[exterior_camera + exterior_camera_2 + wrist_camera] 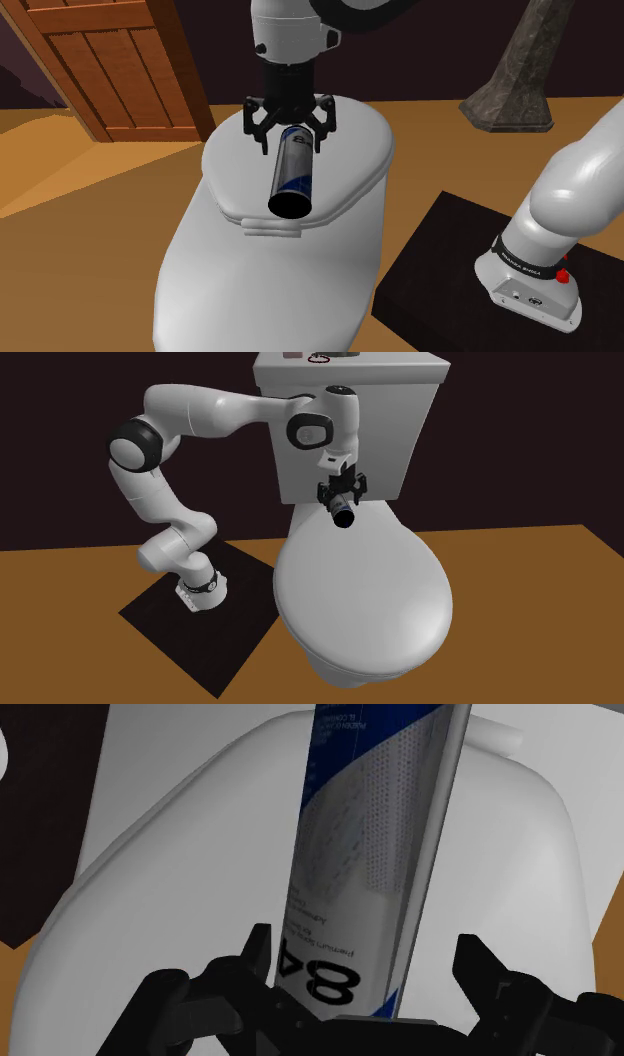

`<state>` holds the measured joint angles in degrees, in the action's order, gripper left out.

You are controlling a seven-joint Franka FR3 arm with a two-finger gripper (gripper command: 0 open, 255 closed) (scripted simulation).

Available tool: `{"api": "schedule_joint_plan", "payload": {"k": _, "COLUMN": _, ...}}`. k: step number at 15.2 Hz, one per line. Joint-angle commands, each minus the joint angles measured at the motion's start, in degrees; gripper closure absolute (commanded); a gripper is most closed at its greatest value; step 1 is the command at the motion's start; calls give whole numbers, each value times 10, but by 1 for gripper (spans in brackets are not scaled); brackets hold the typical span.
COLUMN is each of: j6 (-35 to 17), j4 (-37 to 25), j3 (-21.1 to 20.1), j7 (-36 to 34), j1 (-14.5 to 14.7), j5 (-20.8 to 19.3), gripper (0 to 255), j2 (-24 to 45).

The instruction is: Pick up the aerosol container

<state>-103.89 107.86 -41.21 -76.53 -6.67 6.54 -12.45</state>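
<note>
The claw [292,138] hangs over the back part of a closed white toilet lid [350,150]. Its two black fingers stand open on either side of the can's upper end, not gripping it. The can is silver and blue, and it slopes downward from the claw, dark end lowest, just above the lid. In the wrist view the fingers [258,949] flank the printed end of the can, with the lid spread out beyond it.

The white arm [200,407] reaches over from a black stand [440,270] on a brown floor [80,230]. A wooden door [120,60] and a dark stone-like shape [525,80] stand behind. The toilet tank [400,422] rises against a black area [60,412].
</note>
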Motion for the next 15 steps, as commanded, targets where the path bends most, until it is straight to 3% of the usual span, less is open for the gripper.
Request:
{"api": "schedule_joint_plan", "payload": {"k": 1, "j6": -4, "j4": 5, "j3": -34, "j7": -5, "j1": 8, "j5": -61, "gripper": 255, "j2": 7}}
{"api": "schedule_joint_plan", "payload": {"k": 10, "j6": -5, "j4": 15, "j3": -32, "j7": 3, "j1": 5, "j5": -53, "gripper": 255, "j2": -4}}
{"api": "schedule_joint_plan", "payload": {"k": 15, "j6": 33, "j4": -27, "j3": -28, "j7": 4, "j1": 6, "j5": -57, "gripper": 255, "j2": 0}}
